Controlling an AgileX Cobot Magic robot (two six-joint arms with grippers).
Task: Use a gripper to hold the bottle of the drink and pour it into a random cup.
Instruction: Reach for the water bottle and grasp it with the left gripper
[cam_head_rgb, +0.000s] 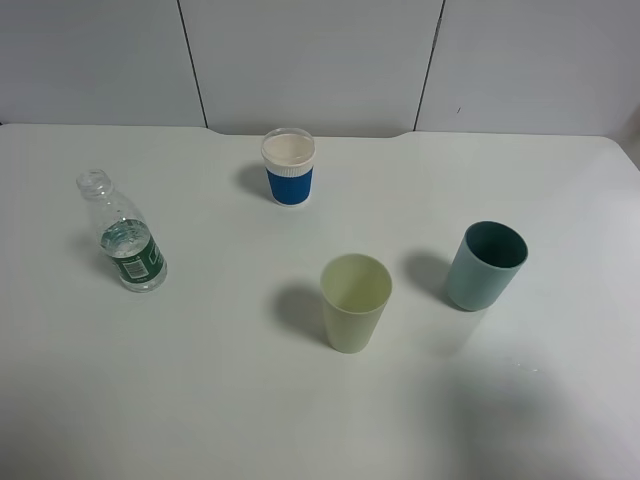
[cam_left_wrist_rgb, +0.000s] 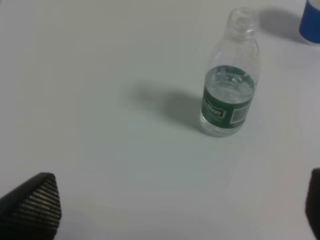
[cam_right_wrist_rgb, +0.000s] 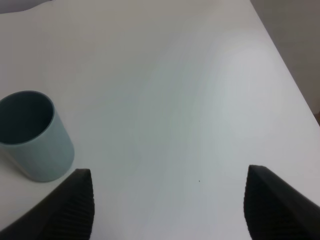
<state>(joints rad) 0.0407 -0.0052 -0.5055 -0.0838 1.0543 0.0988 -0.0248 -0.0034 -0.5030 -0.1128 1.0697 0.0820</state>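
**Bottle (cam_head_rgb: 125, 240) waits untouched; left gripper (cam_left_wrist_rgb: 180, 192) open for the reach**

The bottle stands upright at the left of the table (cam_head_rgb: 200, 400), well apart from all three cups. It holds some clear liquid, roughly up to the top of its green label, and its mouth looks uncapped, though the wrist view is too soft to be sure. The pale yellow-green cup (cam_head_rgb: 355, 302) stands near the middle, the teal cup (cam_head_rgb: 485, 265) to its right, and the blue cup (cam_head_rgb: 288, 167) farther back.

Neither arm shows in the high view. In the left wrist view the jaws stand wide apart and hold nothing, with the bottle ahead of them and off to one side. The right gripper (cam_right_wrist_rgb: 169, 180) is only partly open and also empty, with the teal cup just beside one jaw.

The step in hand looks like the approach, with no grasp made yet. The next move calls for the left gripper to centre on the bottle, bring the jaws around the labelled body and close. A squeeze that is too hard could push liquid out of the open neck. Lift, carry to the yellow-green cup and tilt would follow.
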